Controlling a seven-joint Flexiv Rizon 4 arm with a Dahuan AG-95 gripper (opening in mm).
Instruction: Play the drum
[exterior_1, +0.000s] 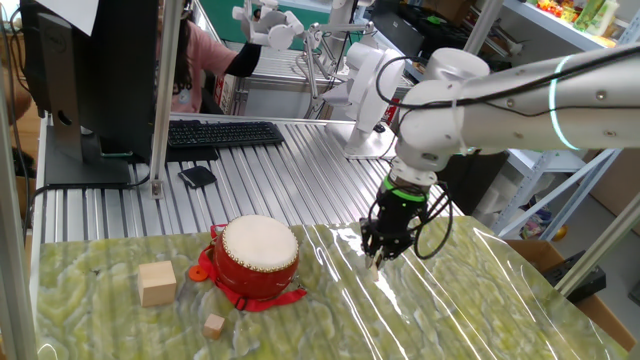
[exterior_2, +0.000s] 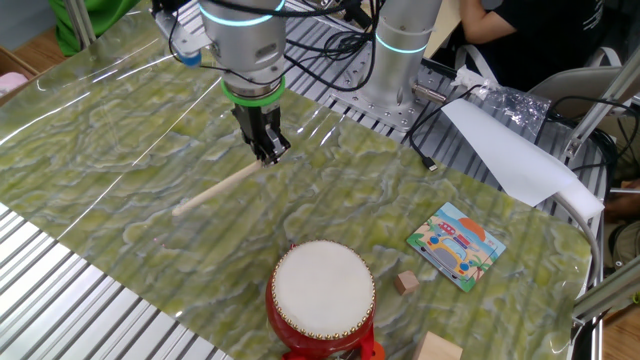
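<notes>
Gripping stick (exterior_2: 215, 189) end, claw (exterior_2: 268, 153) points down; drum (exterior_2: 322, 297) sits nearby, apart.

Claw (exterior_2: 267, 152) downward, fingers nearly together.

A: Where's the gripper (exterior_2: 266, 152)?
B: Pointing down at the far end of the stick (exterior_2: 217, 189), jaws nearly together on it.
A: The drum (exterior_2: 322, 300)?
B: Near edge, apart from the stick. A cube (exterior_2: 405, 282) and picture card (exterior_2: 457, 245) lie beside it.
</notes>
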